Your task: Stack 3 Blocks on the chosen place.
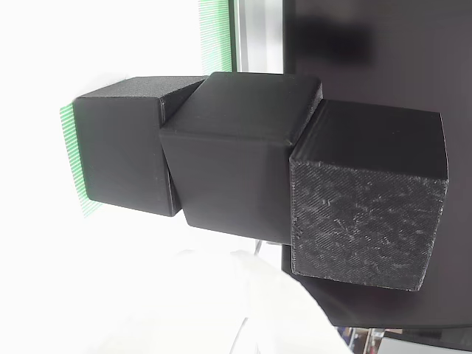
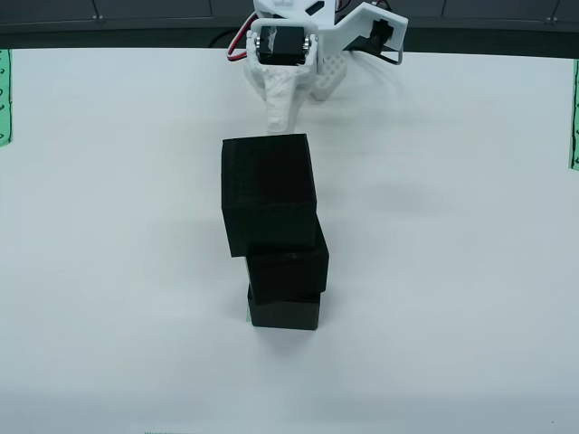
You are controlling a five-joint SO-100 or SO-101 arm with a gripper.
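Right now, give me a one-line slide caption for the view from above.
Three matte black textured cubes stacked, slightly offset, on a white table; white pincer behind, apart from them.

White tabletop [image 2: 452, 271]; narrow green-striped bands at left edge [image 2: 4, 95] and right edge [image 2: 574, 113]; dark strip along far side [image 2: 136, 36].

From above, the white gripper [image 2: 280, 113] hangs near the top edge, fingers pointing down-frame
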